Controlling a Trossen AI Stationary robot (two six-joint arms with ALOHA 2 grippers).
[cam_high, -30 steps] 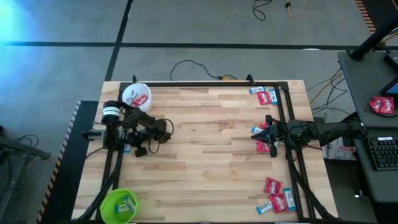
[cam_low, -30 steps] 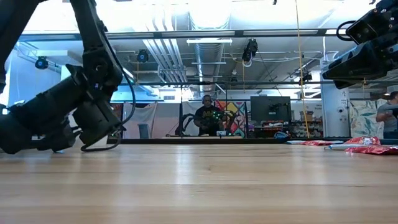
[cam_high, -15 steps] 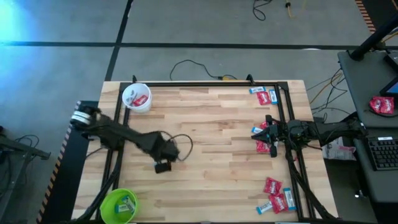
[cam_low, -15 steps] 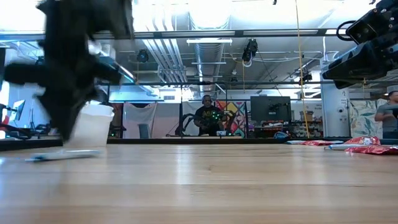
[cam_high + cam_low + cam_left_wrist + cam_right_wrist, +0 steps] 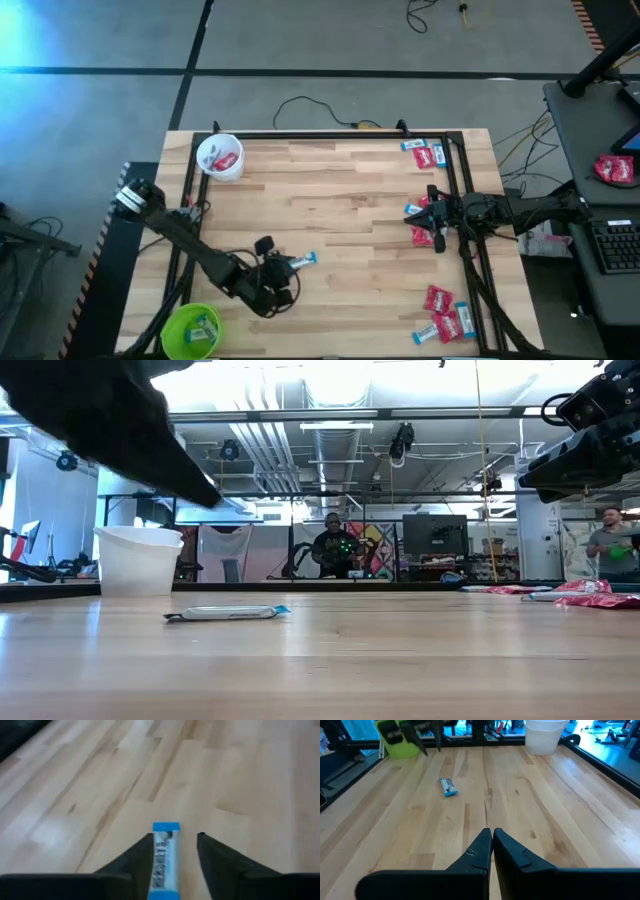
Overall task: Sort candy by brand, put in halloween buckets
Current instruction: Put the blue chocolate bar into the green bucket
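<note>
Left tool (image 5: 174,851) reaches for the blue candy (image 5: 165,860) lying flat mid-worktop (image 5: 350,200), fingers parted and not yet gripping, right tool (image 5: 491,840) clenched empty — close off-centre and that slim wrapper could skid away.

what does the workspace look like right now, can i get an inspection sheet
surface: wooden table, bare at centre
job's things: blue candy flat on the table; white bucket holds red candy; green bucket holds blue; unsorted piles on the right
clutter: nothing seen
grippers: left gripper jaws open, reaching for the blue candy; right gripper shut, near another pile
cables: black cable on the floor
surroundings: person in the background
</note>
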